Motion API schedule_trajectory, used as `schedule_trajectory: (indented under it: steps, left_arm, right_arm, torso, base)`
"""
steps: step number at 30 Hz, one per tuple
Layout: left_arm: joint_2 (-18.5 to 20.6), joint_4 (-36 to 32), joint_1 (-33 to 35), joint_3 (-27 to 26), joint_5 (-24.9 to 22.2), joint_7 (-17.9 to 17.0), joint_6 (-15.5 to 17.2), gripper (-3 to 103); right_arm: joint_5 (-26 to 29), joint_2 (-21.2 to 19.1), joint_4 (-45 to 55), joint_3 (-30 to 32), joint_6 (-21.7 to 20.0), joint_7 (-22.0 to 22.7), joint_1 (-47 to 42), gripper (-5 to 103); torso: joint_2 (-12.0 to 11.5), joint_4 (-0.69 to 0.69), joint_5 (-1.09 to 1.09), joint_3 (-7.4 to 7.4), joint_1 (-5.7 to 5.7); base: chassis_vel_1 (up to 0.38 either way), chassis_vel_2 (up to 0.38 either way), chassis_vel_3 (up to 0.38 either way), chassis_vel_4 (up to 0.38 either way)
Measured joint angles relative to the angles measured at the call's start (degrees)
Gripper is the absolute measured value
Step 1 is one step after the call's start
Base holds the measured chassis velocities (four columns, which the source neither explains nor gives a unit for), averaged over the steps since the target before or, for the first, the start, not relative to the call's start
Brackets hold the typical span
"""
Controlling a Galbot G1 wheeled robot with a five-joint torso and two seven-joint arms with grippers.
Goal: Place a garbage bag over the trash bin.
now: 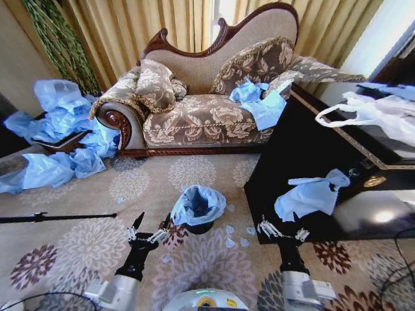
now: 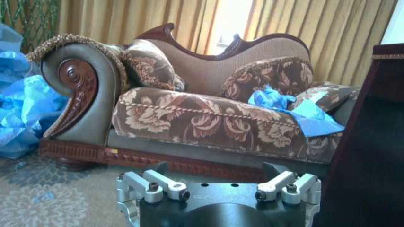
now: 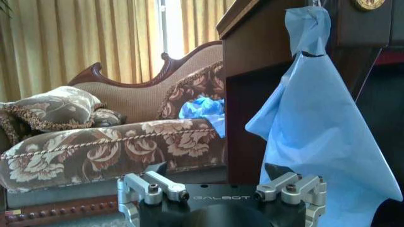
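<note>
The trash bin point(image 1: 200, 228) is a small black cylinder on the carpet in front of the sofa. A light-blue garbage bag point(image 1: 198, 203) sits in and over its mouth, crumpled around the rim, so just the bin's lower side shows. My left gripper point(image 1: 153, 222) is open, well above the carpet just left of the bin and not touching it. My right gripper point(image 1: 283, 225) is open to the right of the bin, at the black table's near corner. The wrist views show both the left gripper point(image 2: 215, 166) and the right gripper point(image 3: 216, 166) holding nothing.
Another blue bag point(image 1: 311, 195) point(image 3: 322, 123) hangs off the black table point(image 1: 292, 155) on the right. A white bag point(image 1: 373, 116) lies on top. More blue bags lie on the sofa point(image 1: 194, 116) and in a pile point(image 1: 58, 129) at the left. Blue scraps point(image 1: 232, 236) dot the carpet, and a black rod point(image 1: 58, 218) lies there.
</note>
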Motion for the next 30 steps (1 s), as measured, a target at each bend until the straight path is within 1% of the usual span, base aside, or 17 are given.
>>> schedule_trajectory:
  steps: [30]
  left_arm:
    - [0.04, 0.08, -0.04, 0.0, -0.06, -0.04, 0.09, 100]
  right_arm:
    - [0.0, 0.0, 0.0, 0.0, 0.0, 0.0, 0.0, 100]
  torso:
    - [0.0, 0.0, 0.0, 0.0, 0.0]
  base:
    - [0.0, 0.0, 0.0, 0.0]
